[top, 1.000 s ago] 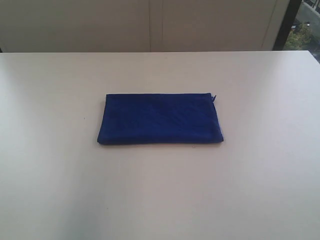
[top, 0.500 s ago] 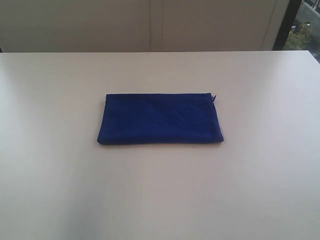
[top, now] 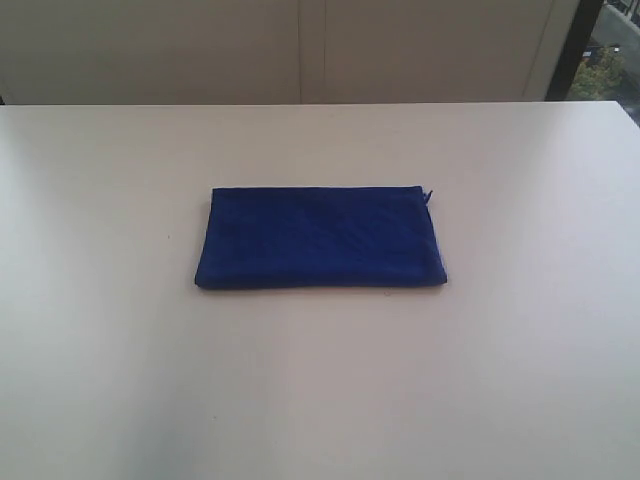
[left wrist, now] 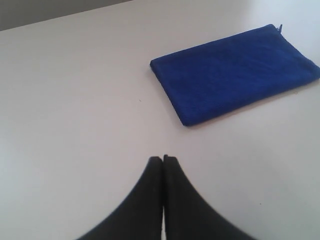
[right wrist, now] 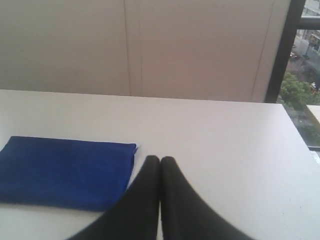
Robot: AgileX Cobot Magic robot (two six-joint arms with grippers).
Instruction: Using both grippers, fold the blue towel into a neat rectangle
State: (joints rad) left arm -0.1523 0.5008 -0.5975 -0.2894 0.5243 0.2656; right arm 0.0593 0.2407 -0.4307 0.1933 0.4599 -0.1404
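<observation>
Exterior view: the blue towel (top: 320, 238) lies flat as a folded rectangle in the middle of the white table (top: 110, 360). The left gripper (left wrist: 163, 160) and the right gripper (right wrist: 160, 159) are both clenched on nothing, each hanging clear of the towel.

A white table (top: 320, 400) filled most of the exterior view, its top smooth and matte, with a tiny dark speck (top: 168, 237) left of centre. Behind it stood a pale panelled wall (top: 150, 50) with thin vertical seams. At the far right, a dark window frame (top: 572, 50) edged a window (top: 618, 60) showing green trees (right wrist: 295, 92).
</observation>
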